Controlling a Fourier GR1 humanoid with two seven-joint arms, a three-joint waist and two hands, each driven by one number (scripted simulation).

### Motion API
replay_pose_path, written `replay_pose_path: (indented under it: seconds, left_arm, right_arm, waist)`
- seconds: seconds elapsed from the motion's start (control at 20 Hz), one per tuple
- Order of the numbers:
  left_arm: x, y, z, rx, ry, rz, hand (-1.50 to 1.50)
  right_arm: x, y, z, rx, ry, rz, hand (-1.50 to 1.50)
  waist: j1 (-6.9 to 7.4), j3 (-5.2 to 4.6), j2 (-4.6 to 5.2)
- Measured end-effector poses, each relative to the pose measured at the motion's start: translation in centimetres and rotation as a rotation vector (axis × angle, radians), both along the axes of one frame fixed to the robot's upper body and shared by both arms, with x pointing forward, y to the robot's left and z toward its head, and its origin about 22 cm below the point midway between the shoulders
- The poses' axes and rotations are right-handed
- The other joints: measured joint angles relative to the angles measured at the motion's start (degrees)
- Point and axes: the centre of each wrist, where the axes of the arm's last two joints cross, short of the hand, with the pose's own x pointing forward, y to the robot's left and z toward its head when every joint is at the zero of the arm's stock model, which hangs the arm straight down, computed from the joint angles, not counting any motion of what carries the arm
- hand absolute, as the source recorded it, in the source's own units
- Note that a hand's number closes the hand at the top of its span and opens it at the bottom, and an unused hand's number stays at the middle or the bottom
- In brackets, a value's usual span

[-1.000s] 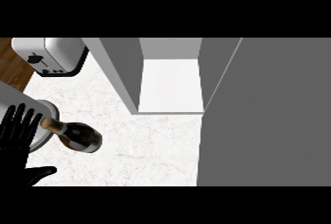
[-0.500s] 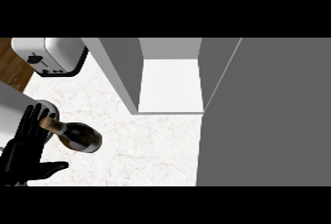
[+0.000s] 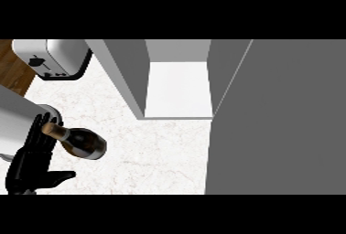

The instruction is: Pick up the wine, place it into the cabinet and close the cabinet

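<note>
The left robot hand (image 3: 35,157), fingers straight, has slid closer beside the wine (image 3: 81,141).

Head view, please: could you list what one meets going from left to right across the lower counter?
Left hand → wine bottle → bare marble counter → open grey cabinet door.

surface: white marbled counter (image 3: 148,151) | far left: wood-toned strip (image 3: 12,68) | top left: silver toaster (image 3: 57,57) stood on the counter | left edge: a grey block (image 3: 17,119) | light: even, soft
</note>
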Motion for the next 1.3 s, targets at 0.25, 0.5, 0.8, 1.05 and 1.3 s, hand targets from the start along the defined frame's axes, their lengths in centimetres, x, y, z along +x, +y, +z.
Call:
replay_pose_path:
  seconds: [0.25,0.5,0.8,1.05,1.3]
  left_arm:
    - [0.5,0.1,-1.6,0.004,0.004,0.0,-1.5]
    - [0.7,0.0,-2.8,0.005,0.01,-0.009,-1.5]
    - [2.1,-1.1,-4.0,0.002,0.028,-0.01,-1.5]
    - [1.8,-1.0,-5.1,-0.013,0.035,-0.026,-1.5]
    - [2.3,-1.2,-6.2,-0.037,0.025,-0.023,-1.5]
  right_arm:
    - [0.1,0.3,0.3,0.002,0.0,0.006,-1.5]
    - [0.2,0.0,0.5,-0.012,-0.004,-0.009,-1.5]
    - [0.3,0.1,0.6,-0.005,-0.004,-0.002,-1.5]
    - [0.4,0.1,0.9,-0.005,-0.011,-0.009,-1.5]
    - [0.4,-0.1,0.6,-0.018,-0.021,-0.004,-1.5]
  waist:
    - [0.0,-0.02,0.03]
    - [0.02,-0.01,0.03]
    - [-0.05,-0.01,0.05]
    - [0.04,-0.01,0.05]
    - [-0.06,-0.02,0.07]
